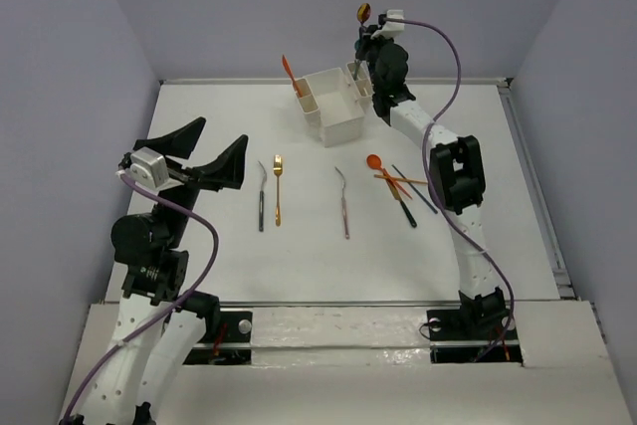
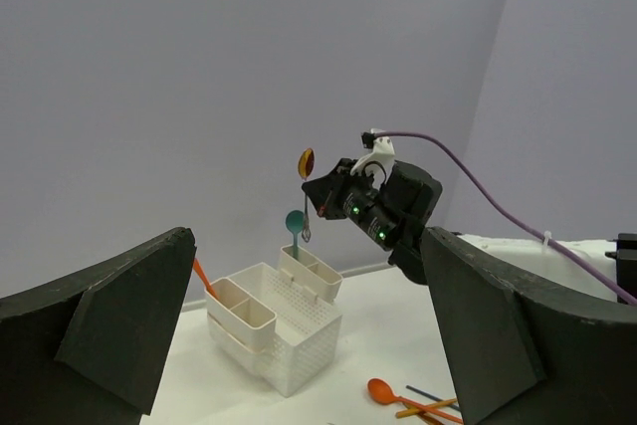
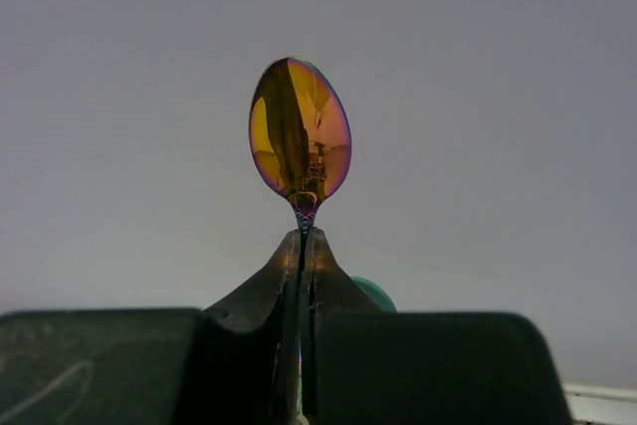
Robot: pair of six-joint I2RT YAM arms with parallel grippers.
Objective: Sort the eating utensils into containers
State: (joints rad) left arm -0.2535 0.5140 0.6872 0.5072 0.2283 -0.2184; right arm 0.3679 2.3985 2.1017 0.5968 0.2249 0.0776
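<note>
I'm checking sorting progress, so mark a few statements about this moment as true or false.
1. The right end effector is shut on a spoon, bowl up. True.
2. The left end effector grips the gold fork. False: it is open and holds nothing; the fork lies on the table.
3. An orange utensil stands in the box. True.
4. The teal spoon lies on the table. False: it stands in a narrow compartment of the box.
</note>
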